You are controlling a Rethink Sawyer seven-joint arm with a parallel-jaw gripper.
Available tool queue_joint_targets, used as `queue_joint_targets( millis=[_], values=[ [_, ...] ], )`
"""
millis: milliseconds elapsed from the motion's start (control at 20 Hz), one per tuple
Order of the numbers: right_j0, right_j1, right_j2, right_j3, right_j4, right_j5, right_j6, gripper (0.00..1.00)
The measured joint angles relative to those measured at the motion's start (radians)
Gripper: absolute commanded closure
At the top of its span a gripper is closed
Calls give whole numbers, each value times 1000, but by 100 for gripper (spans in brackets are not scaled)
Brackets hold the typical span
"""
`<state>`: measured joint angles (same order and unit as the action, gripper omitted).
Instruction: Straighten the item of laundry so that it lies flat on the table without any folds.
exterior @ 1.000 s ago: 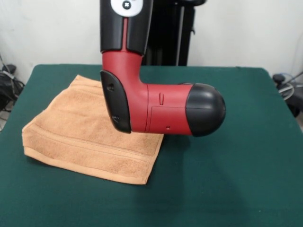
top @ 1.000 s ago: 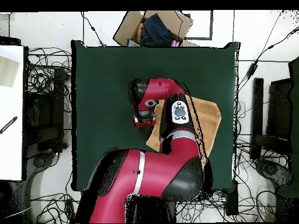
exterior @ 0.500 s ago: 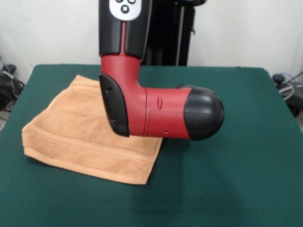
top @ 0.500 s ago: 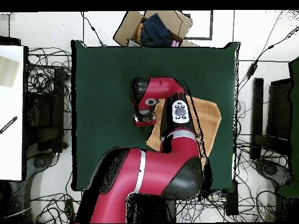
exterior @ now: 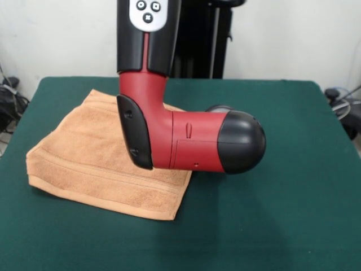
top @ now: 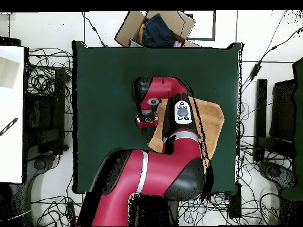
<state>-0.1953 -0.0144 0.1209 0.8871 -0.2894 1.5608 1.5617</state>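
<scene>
Overhead: towel [top: 214, 121] near table [top: 106, 88] edge

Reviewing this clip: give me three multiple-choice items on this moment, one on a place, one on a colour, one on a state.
1. In the front view, where does the hand towel lie on the table?
A. left part
B. right part
C. hanging off the near edge

2. What colour is the table top?
A. white
B. dark green
C. blue

3. How does the towel lie?
A. rolled into a tube
B. spread as one layer
C. folded, layers stacked

Answers:
1 A, it lies left of the arm.
2 B, green shows all round the towel.
3 C, doubled edges show at its near hem.
</scene>
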Motion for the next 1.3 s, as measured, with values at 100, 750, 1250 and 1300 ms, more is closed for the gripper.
queue_joint_targets(
  millis=[100, 750, 1250, 1300],
  values=[
    [0, 1, 0, -1, 0, 1, 0, 0],
    [4, 0, -4, -1, 0, 0, 0, 0],
    [36, 17, -25, -35, -2, 26, 0, 0],
    [38, 24, -27, -47, -1, 38, 0, 0]
  ],
)
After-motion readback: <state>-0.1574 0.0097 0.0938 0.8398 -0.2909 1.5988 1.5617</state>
